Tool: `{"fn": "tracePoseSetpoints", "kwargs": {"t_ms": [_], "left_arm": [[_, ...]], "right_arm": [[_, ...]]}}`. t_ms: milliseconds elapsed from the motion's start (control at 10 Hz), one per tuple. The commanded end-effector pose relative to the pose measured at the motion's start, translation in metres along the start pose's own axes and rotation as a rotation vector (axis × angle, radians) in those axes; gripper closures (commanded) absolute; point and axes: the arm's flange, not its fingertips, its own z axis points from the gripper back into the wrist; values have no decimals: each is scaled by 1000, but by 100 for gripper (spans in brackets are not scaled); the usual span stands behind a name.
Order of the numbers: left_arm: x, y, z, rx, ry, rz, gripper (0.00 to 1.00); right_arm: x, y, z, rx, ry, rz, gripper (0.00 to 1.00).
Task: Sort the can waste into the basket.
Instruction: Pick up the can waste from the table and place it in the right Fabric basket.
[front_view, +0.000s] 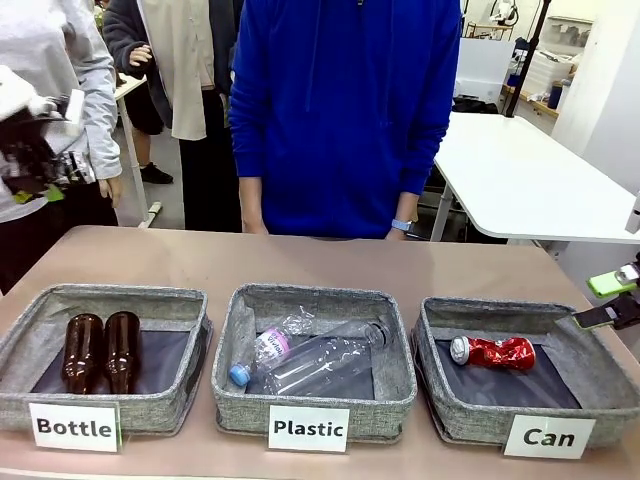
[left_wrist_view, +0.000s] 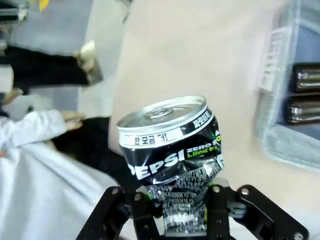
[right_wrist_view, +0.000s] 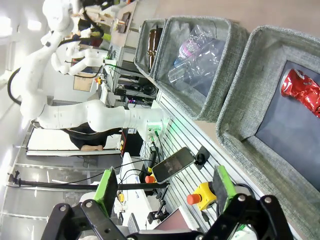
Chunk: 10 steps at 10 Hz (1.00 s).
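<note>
A crushed black can with a silver top and white lettering stands between the fingers of my left gripper, which is shut on its crumpled lower half. That gripper hangs high at the far left, above the table's left end. A crushed red can lies on the dark floor of the grey basket labelled "Can" at the front right. My right gripper hovers open just right of this basket. In the right wrist view its jaws are empty, with the basket and red can ahead.
A grey bin labelled "Bottle" holds two brown glass bottles at the front left. The middle bin labelled "Plastic" holds clear plastic bottles. A person in a blue sweater stands at the far edge.
</note>
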Motion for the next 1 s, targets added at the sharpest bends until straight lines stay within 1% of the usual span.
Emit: {"fn": "tracePoseSetpoints", "kwargs": {"t_ms": [0,100,200,300,400,500,700,800,900], "left_arm": [[-35,-69,18,-159,-77,-157,100],[-51,-103,25,-231,-112,-295,100],[-59,-126,25,-250,-116,-363,100],[-59,-136,20,-237,-112,-356,100],[-58,-130,15,-243,-125,-312,100],[-55,-134,20,-259,-148,-325,100],[-55,-134,20,-259,-148,-325,100],[-58,-142,18,-267,-140,-335,84],[-4,-159,5,-337,-138,-324,84]], "right_arm": [[-1,0,3,-2,13,16,0],[-1,0,3,-2,13,16,0],[-1,0,3,-2,13,16,0],[-1,0,3,-2,13,16,0],[-1,0,3,-2,13,16,0],[-1,0,3,-2,13,16,0],[-1,0,3,-2,13,16,0],[-1,0,3,-2,13,16,0],[-1,0,3,-2,13,16,0]]}}
